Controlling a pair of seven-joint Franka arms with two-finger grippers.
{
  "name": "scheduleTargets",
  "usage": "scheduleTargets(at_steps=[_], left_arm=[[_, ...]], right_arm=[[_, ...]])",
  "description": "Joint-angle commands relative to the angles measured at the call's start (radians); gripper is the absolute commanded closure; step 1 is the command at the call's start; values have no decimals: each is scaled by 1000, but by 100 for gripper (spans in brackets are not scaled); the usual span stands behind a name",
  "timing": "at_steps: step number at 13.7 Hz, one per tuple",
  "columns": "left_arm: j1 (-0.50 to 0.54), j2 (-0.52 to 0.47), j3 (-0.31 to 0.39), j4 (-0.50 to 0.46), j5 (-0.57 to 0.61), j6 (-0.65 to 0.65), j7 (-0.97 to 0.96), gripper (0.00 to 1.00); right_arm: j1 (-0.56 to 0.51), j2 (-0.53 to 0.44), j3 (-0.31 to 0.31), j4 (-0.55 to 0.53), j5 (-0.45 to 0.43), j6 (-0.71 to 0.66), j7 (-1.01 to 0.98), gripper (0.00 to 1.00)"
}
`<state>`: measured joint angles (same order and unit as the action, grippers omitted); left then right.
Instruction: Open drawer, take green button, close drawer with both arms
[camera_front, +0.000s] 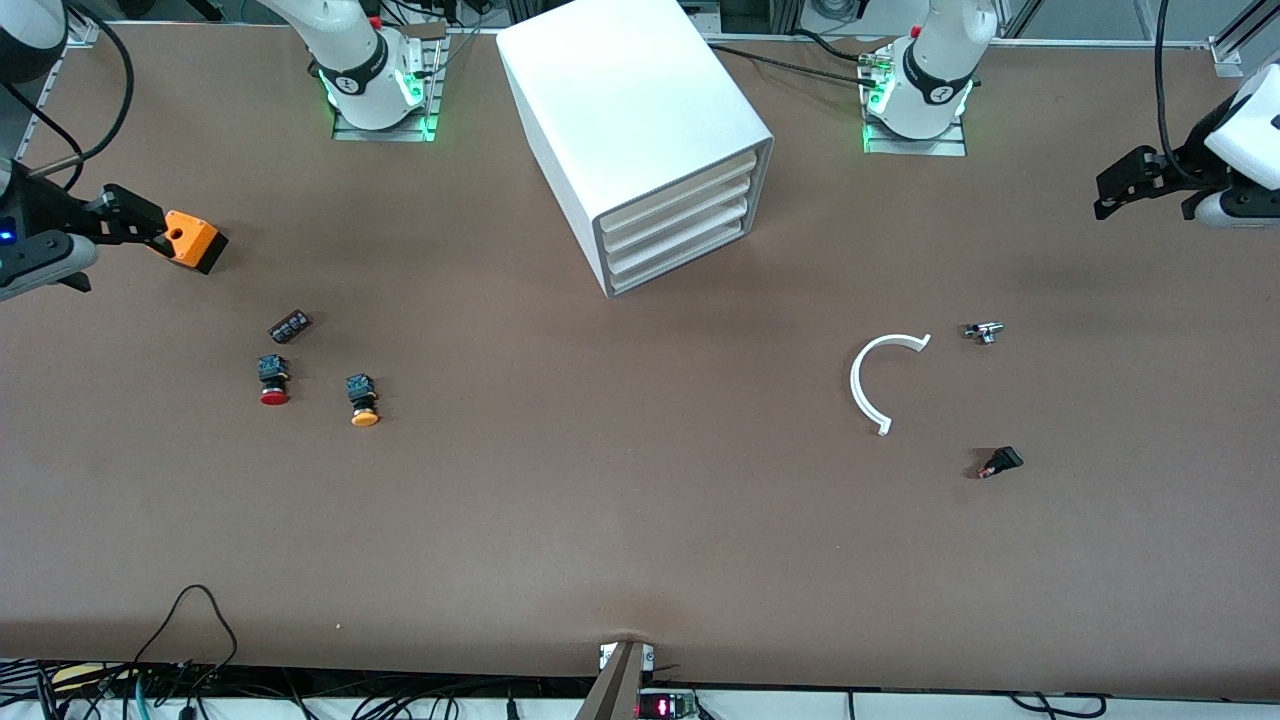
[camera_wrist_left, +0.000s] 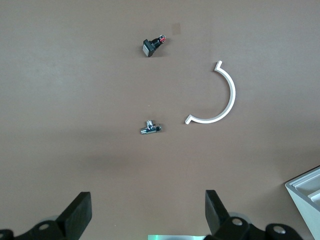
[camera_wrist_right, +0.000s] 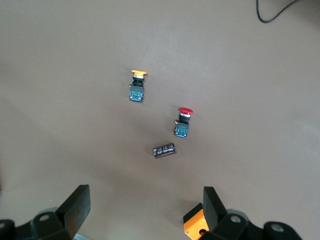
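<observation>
1. Nearest the front camera lies a small black part with a red tip, toward the left arm's end of the table; it looks like a little switch, though I cannot be sure.
2. Farther from the camera than that part are a white curved strip and, beside it, a small metal fitting.
3. Toward the right arm's end lie a red-capped button and an orange-yellow-capped button side by side, with a small dark block just farther from the camera.
4. An orange box with a round hole rests on the table farther still, right by the right gripper.
5. That right gripper has its fingers spread wide and holds nothing.
6. Above the table's edge at the left arm's end, the left gripper hangs; its fingers are wide apart and empty.
7. A white cabinet stands between the two bases, all four drawers pushed in flush.
8. No green-capped button shows in any view.
</observation>
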<state>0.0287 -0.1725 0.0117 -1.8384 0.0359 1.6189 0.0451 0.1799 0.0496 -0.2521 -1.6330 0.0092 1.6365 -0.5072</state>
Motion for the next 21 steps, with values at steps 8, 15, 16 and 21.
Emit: scheduleTargets(at_steps=[8, 15, 16, 21], left_arm=[[0, 22, -25, -47, -123, -137, -7, 0], [-6, 260, -208, -25, -342, -155, 7, 0], [-4, 299, -222, -19, -397, -151, 9, 0], [-16, 523, -245, 1, -603, -125, 135, 1]], right_arm=[[-22, 24, 10, 45, 37, -15, -1, 1], [-20, 24, 10, 45, 38, -21, -1, 0], [-20, 24, 10, 45, 38, -24, -1, 1], [-22, 24, 10, 45, 38, -20, -1, 0]])
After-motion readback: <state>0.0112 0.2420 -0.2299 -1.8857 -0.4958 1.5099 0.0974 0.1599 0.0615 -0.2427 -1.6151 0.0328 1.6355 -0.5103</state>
